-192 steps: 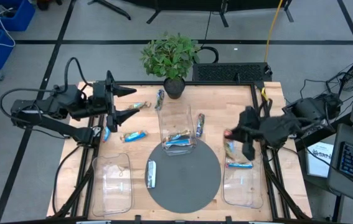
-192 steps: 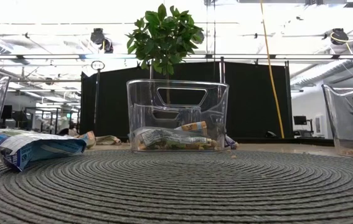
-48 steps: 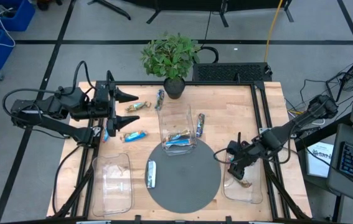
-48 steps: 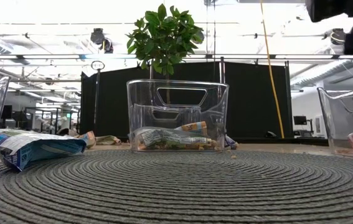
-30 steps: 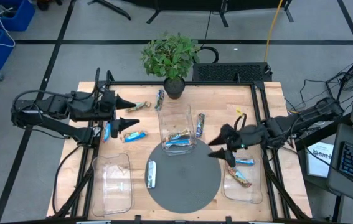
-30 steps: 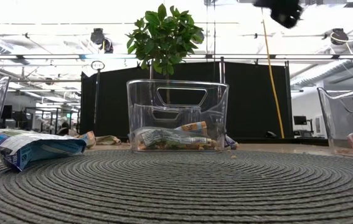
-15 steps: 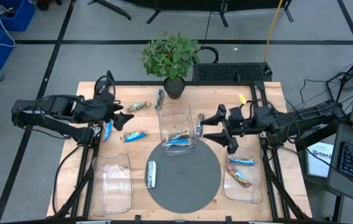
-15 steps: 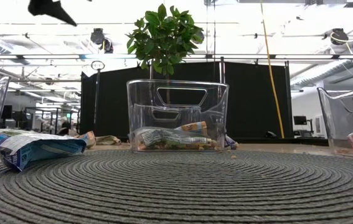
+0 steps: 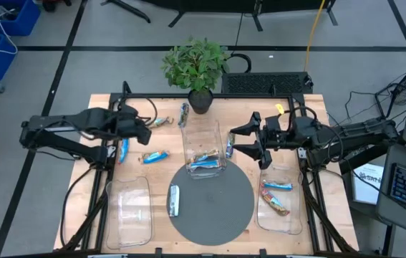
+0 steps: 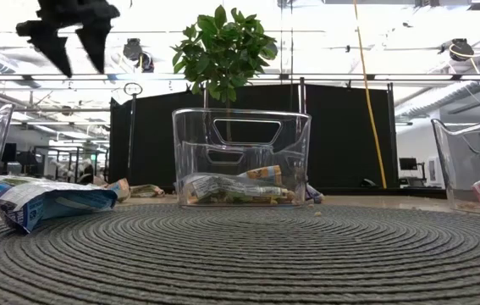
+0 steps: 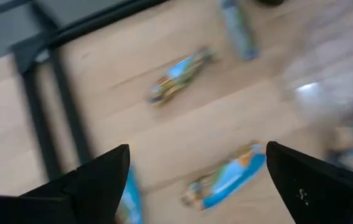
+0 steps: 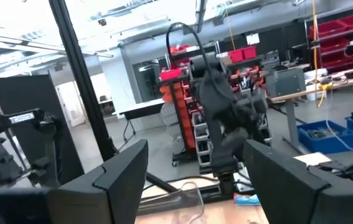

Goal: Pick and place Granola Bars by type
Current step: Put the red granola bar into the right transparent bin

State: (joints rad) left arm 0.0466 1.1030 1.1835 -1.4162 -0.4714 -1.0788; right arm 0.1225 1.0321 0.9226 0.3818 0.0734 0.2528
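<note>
Several granola bars lie flat on the wooden table: a blue one (image 9: 155, 156), (image 11: 226, 177), a brown-gold one (image 9: 161, 122), (image 11: 179, 78), one by the plant pot (image 9: 184, 112), a blue one at the left edge (image 9: 122, 150), and one on the grey mat (image 9: 174, 201). More bars lie in the middle clear tray (image 9: 205, 161) and the right tray (image 9: 276, 195). My left gripper (image 9: 144, 135), (image 10: 74, 47), (image 11: 196, 152) hangs open above the left bars, pointing down. My right gripper (image 9: 235, 141), (image 12: 198, 146) hovers open and about level beside the middle tray.
A potted plant (image 9: 197, 68) stands at the far edge. A round grey woven mat (image 9: 213, 215) fills the near middle. A clear tray (image 9: 132, 211) sits near left with no bar showing in it. One more bar (image 9: 230, 145) lies against the middle tray's right side.
My left gripper has sunk and tipped from level to pointing down over the left bars. My right gripper has moved from beside the right tray toward the far edge and the middle tray, and tipped up to about level. The left stays open; the right has opened. One bar has been put down in the right tray.
</note>
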